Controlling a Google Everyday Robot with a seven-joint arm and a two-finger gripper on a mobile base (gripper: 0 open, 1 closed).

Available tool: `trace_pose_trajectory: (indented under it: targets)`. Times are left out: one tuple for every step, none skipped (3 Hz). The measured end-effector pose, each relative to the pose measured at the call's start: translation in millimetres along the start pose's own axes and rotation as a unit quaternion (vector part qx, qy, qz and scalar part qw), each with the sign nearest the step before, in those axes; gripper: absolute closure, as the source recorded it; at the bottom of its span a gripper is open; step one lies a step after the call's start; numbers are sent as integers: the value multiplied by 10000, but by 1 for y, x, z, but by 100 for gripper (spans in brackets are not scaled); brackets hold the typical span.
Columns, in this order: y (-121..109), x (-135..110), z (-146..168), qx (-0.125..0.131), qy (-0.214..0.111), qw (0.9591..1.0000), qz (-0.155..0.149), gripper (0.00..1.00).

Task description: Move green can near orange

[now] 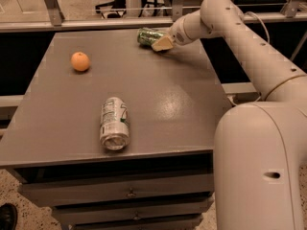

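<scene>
Green can point(147, 36): lies on its side at the far edge of the table point(168, 95), directly against the gripper point(161, 43), on the gripper's side facing the left of the view.

Gripper: positioned at the can's end, low over the table, at the end of the arm point(249, 47) reaching across from the right of the view. The can hides the contact area, so I cannot tell whether the gripper is spread, pressed together or pinching the can. Whether it is engaged with the can is not confirmed.

Orange point(80, 61): rests on the table well apart from the gripper, toward the left of the view and somewhat nearer the camera.

Other item: a white-and-silver can point(114, 122) lies on its side near the front edge, far from the gripper; not part of the task.

Progress, by judgement: early stage. The approach to the can looks complete. Outstanding: a confirmed hold, carriage across the table toward the orange, and release beside it. Can and orange are not near each other.
</scene>
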State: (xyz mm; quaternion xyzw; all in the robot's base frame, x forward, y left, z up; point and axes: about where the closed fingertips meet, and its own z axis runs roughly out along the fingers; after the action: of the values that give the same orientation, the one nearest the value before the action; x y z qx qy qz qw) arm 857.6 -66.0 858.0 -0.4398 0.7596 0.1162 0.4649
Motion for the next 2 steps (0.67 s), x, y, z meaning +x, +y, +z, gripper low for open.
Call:
trace_pose_trajectory:
  targets:
    - [12, -9, -15, -241, 11, 9993, -275, 74]
    - [36, -26, -27, -720, -94, 9950, -687, 96]
